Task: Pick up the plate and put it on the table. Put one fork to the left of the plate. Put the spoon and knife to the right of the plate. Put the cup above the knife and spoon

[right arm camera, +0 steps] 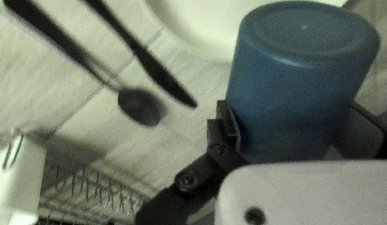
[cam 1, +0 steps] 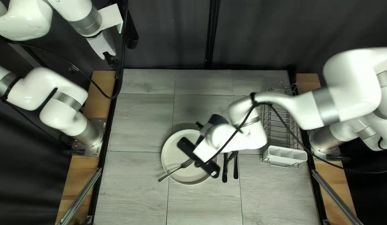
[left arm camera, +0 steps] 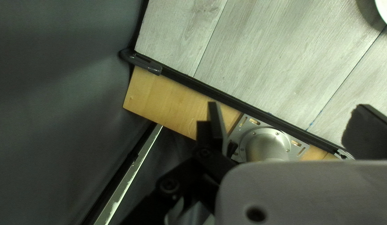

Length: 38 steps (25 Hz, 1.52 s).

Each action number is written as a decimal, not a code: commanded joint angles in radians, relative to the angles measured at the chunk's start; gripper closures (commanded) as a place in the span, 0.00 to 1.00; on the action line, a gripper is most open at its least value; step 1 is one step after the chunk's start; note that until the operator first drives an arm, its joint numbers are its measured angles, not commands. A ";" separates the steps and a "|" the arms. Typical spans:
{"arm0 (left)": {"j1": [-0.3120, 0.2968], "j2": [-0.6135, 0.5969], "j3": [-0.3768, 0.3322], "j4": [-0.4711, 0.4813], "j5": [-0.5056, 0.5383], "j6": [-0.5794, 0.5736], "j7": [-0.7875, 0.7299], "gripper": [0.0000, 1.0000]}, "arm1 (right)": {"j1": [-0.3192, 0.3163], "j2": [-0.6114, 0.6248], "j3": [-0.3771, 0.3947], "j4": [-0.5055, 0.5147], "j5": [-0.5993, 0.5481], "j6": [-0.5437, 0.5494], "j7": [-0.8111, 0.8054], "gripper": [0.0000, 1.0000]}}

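Fork (cam 1: 173,171): tines inside plate (cam 1: 165,160), handle over its left rim. Plate: on tabletop (cam 1: 135,183). Knife (right arm camera: 160,76), spoon (right arm camera: 139,107): right of plate. Holder (cam 1: 286,155): white, compartmented, at near end of wire rack (cam 1: 281,132). Cup (right arm camera: 301,91): blue, contents hidden, held between fingers of right gripper (cam 1: 209,125). Left gripper (cam 1: 112,62): far left, fingers wide.

Wire rack (cam 1: 281,137) noted at the right of the top left view, white caddy (cam 1: 285,157) at its near end, dark curtain (cam 1: 168,33) behind, wood boards (cam 1: 73,177) at both sides.
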 commanded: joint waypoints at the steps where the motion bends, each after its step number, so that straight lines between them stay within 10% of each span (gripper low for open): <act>1: 0.000 0.000 0.000 0.000 0.000 0.000 0.000 0.00 | -0.020 0.108 0.018 0.099 0.037 -0.010 -0.003 1.00; 16: 0.000 0.000 0.000 0.000 0.000 0.000 0.000 0.00 | -0.060 0.249 0.039 0.203 0.091 -0.079 0.009 1.00; 18: 0.000 0.000 0.000 0.000 0.000 0.000 0.000 0.00 | -0.060 0.254 0.041 0.210 0.093 -0.077 0.008 0.00; 38: 0.000 0.000 0.000 0.000 0.000 0.000 0.000 0.00 | 0.027 -0.326 -0.066 -0.282 -0.100 -0.124 0.261 0.00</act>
